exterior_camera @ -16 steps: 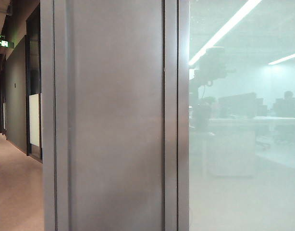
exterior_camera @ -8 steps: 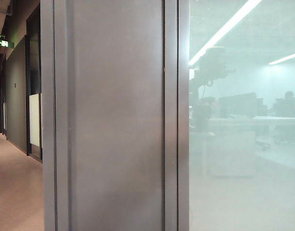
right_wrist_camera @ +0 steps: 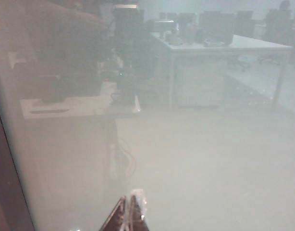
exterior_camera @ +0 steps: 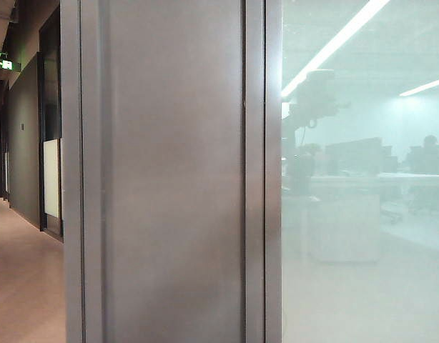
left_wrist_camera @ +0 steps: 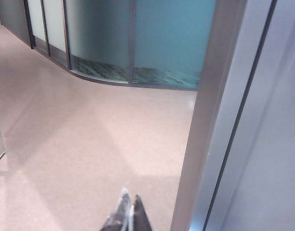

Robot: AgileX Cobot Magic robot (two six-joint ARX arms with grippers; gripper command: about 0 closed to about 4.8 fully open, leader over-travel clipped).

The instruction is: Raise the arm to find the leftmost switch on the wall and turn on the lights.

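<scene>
**Counts: two grippers, one arm, two ceiling lights, one exit sign**

There are two grippers: the left gripper (left_wrist_camera: 127,216), its two fingertips pressed together above the bare pinkish floor (left_wrist_camera: 80,144), and the right gripper (right_wrist_camera: 129,214), its two fingertips likewise together, close to one frosted glass wall (right_wrist_camera: 195,168). One arm (exterior_camera: 309,96) shows as a hazy silhouette in the glass, and one seated person (exterior_camera: 429,146) sits dimly far behind. Two bright strip lights (exterior_camera: 334,44) cross the ceiling. One grey metal pillar (exterior_camera: 169,186) stands in the middle, with one green exit sign (exterior_camera: 5,64) down the corridor. One white table (right_wrist_camera: 224,45) shows through the glass.
</scene>
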